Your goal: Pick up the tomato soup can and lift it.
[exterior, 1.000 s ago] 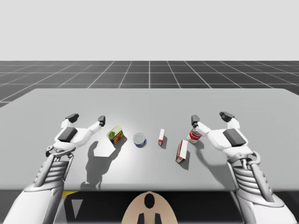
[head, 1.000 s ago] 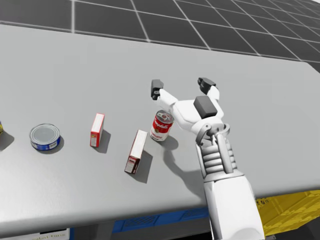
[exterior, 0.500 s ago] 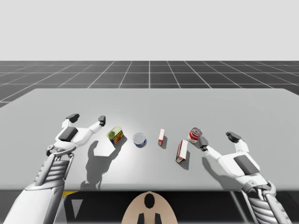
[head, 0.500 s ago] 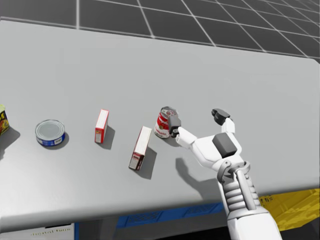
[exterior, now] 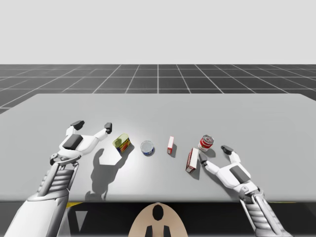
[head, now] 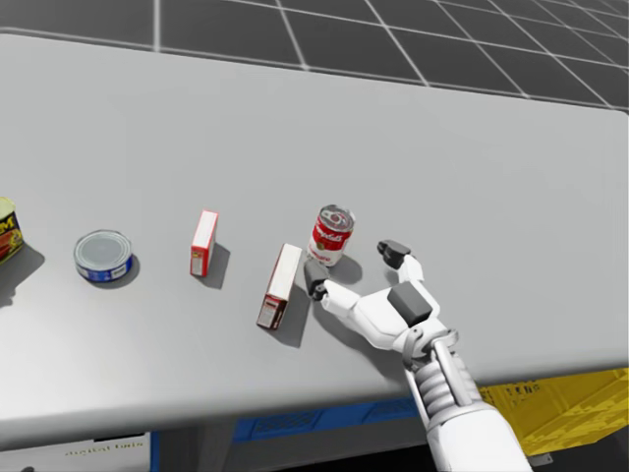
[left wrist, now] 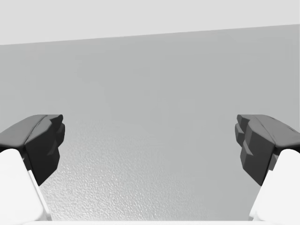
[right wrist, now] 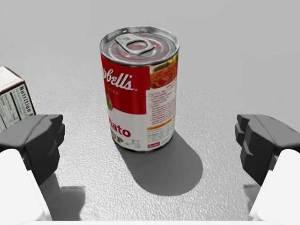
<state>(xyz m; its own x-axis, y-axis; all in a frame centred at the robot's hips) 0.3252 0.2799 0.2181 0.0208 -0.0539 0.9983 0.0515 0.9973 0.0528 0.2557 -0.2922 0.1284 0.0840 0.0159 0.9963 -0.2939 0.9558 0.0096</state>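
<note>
High view: my right gripper [exterior: 214, 153] sits low over the table [exterior: 158, 108] with its fingers spread wide and nothing held. The soup can [exterior: 206, 143] stands upright just ahead of the fingertips, not yet between them. A red and white box [exterior: 192, 160] stands on its narrow edge just beside the inner finger. Further out on that side stand a smaller box [exterior: 170, 145], a flat blue tin [exterior: 147, 147] and a green and yellow tin [exterior: 122, 142]. This last tin is near my left gripper [exterior: 93, 125], whose fingers are also spread wide and hold nothing.

Head view: the soup can stands just beyond the gap between the right gripper's two fingers, a little nearer the inner one. That finger's tip is just beside the end of the red and white box. I cannot tell whether they touch.

Left wrist view: the fingers stand far apart, with bare table between them and ahead of them.

Right wrist view: the soup can is upright ahead of the fingers and roughly centred on the gap, and neither finger touches it. A corner of the red and white box shows beside the inner finger.

As I judge it, the approach is nearly done and the grasp is not begun. What is left is to move forward until the can sits between the fingers, close on it, then lift. The box so near the inner finger could be nudged on the way in
</note>
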